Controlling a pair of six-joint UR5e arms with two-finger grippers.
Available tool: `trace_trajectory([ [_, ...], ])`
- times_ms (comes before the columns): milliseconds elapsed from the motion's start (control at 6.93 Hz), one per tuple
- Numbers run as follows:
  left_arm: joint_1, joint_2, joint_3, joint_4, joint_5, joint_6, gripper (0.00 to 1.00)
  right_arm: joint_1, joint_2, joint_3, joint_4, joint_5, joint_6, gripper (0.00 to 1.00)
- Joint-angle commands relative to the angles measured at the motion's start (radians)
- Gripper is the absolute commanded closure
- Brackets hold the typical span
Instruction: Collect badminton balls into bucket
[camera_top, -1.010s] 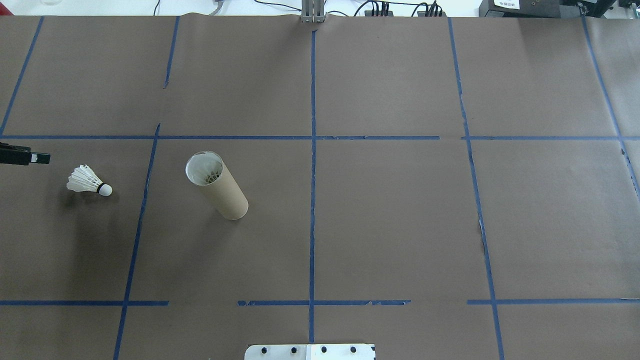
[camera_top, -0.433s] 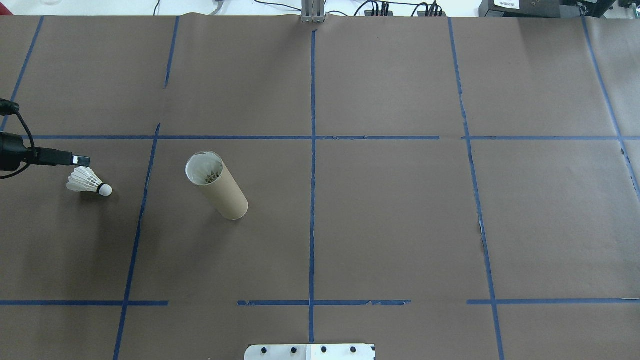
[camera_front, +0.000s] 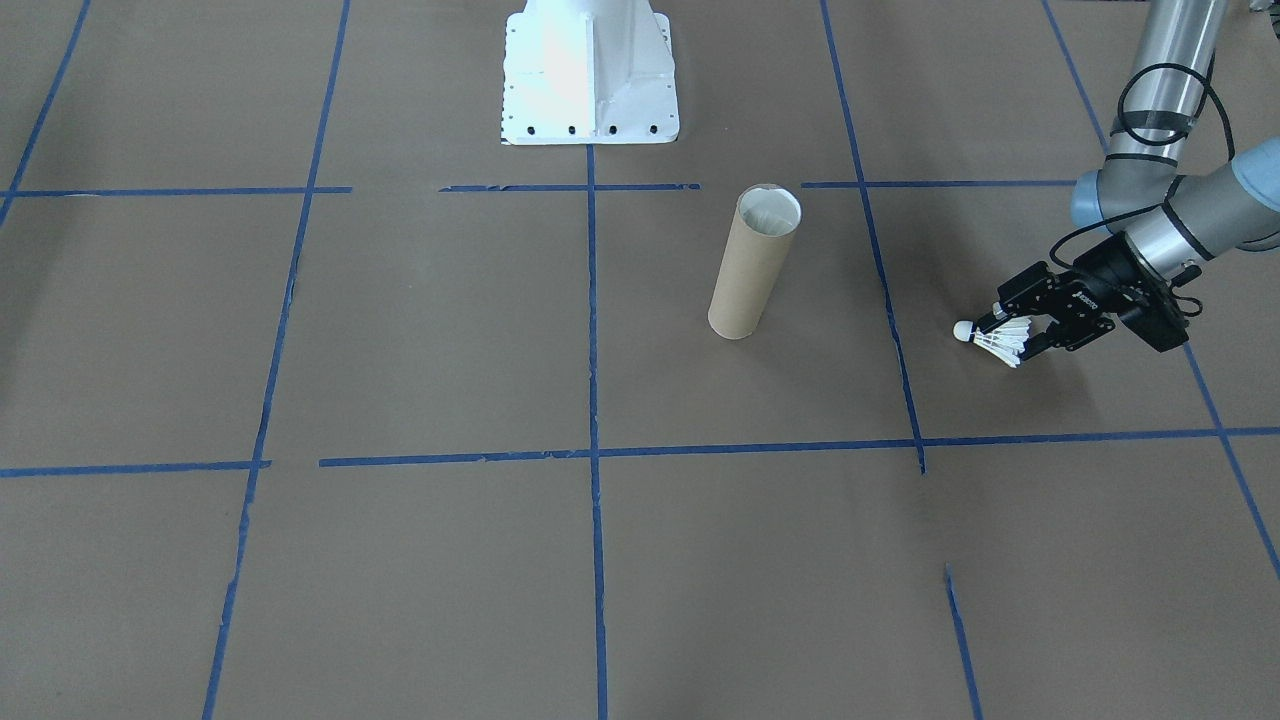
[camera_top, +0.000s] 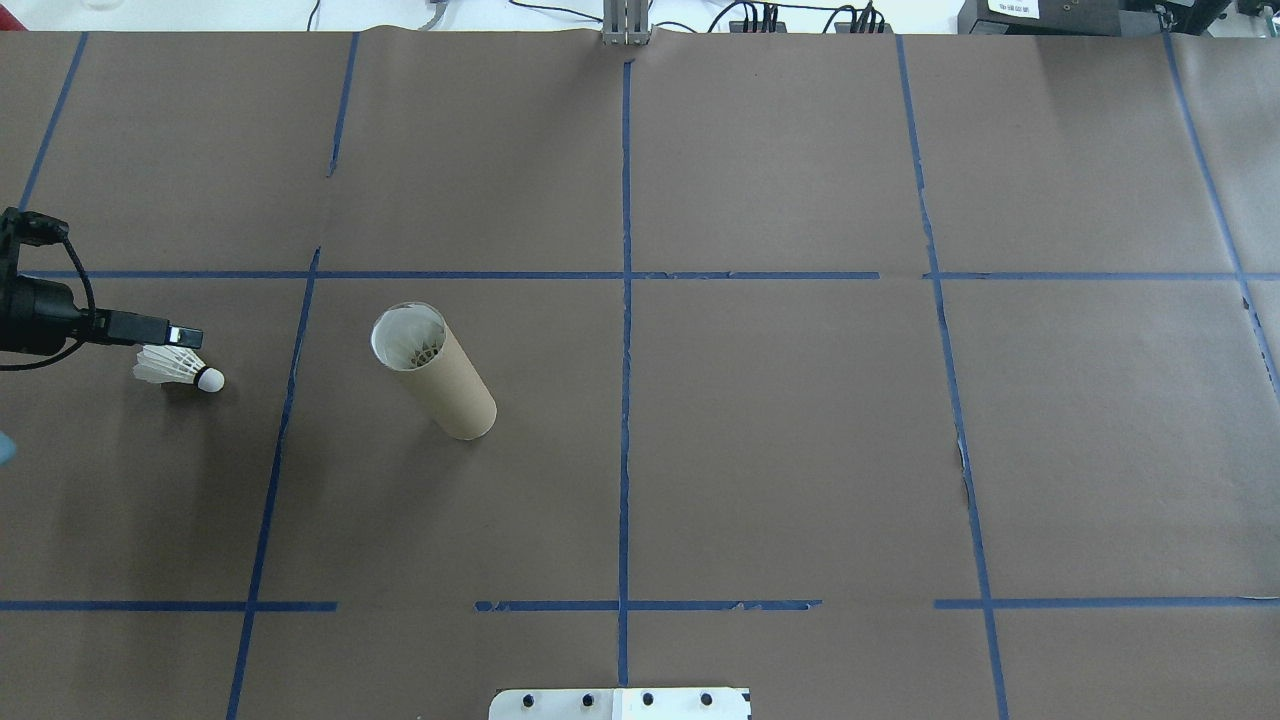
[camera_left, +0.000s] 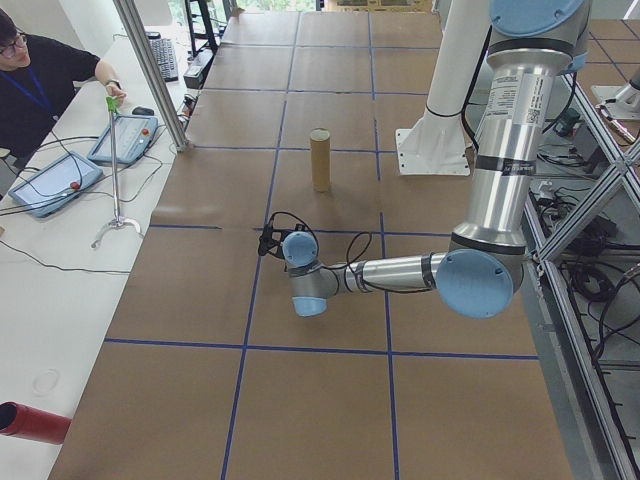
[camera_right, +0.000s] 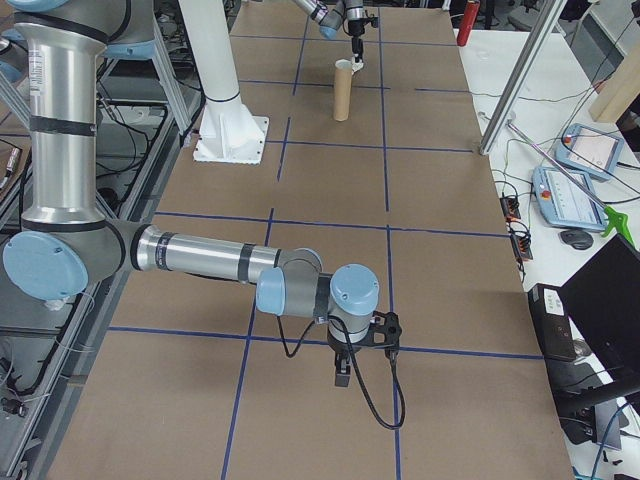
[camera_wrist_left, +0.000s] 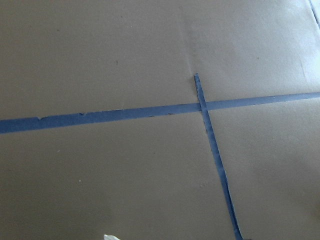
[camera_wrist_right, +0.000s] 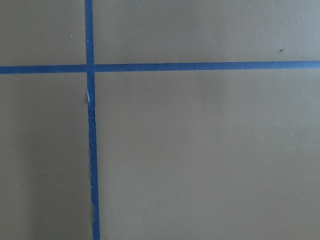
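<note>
One badminton ball (camera_top: 178, 368) lies on its side at the table's left, cork tip toward the bucket. In the front-facing view my left gripper (camera_front: 1015, 333) is open and low over this badminton ball (camera_front: 998, 341), one finger on each side of the feathers. From overhead only one finger (camera_top: 185, 334) shows, just beyond the feathers. The bucket (camera_top: 435, 372), a brown cardboard tube, stands upright right of it, and the feathers of another ball (camera_top: 424, 351) show inside. My right gripper (camera_right: 341, 376) shows only in the right side view, so I cannot tell its state.
Brown paper with a grid of blue tape lines (camera_top: 626, 300) covers the table. The white robot base (camera_front: 588, 70) stands at the near middle edge. A person (camera_left: 45, 80) and tablets sit at a side desk beyond the far edge.
My left gripper has come in from the left edge, moving right and down to the ball's feathers. The ball and the bucket have not moved.
</note>
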Motion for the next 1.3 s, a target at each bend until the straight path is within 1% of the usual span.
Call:
trace_trajectory([
  [0,0.006,0.007,-0.002,0.002,-0.007,-0.011,0.29,0.0,0.0,0.0,0.0,0.0,0.0,0.0],
  [144,0.006,0.012,-0.004,0.0,-0.018,-0.014,0.62,0.0,0.0,0.0,0.0,0.0,0.0,0.0],
  [289,0.006,0.015,-0.007,0.0,-0.035,-0.012,0.81,0.0,0.0,0.0,0.0,0.001,0.0,0.0],
  [433,0.006,0.023,-0.013,0.0,-0.039,-0.012,0.86,0.0,0.0,0.0,0.0,0.0,0.0,0.0],
  [577,0.006,0.024,-0.025,0.0,-0.039,-0.012,0.86,0.0,0.0,0.0,0.0,0.0,0.0,0.0],
  [722,0.006,0.026,-0.037,0.002,-0.061,-0.012,0.86,0.0,0.0,0.0,0.0,0.001,0.0,0.0],
  [1010,0.005,0.026,-0.059,0.012,-0.062,-0.014,0.86,0.0,0.0,0.002,0.0,0.0,0.0,0.0],
  [1155,0.005,0.026,-0.088,0.027,-0.068,-0.049,0.86,0.0,0.0,0.002,0.0,0.0,0.0,0.0],
])
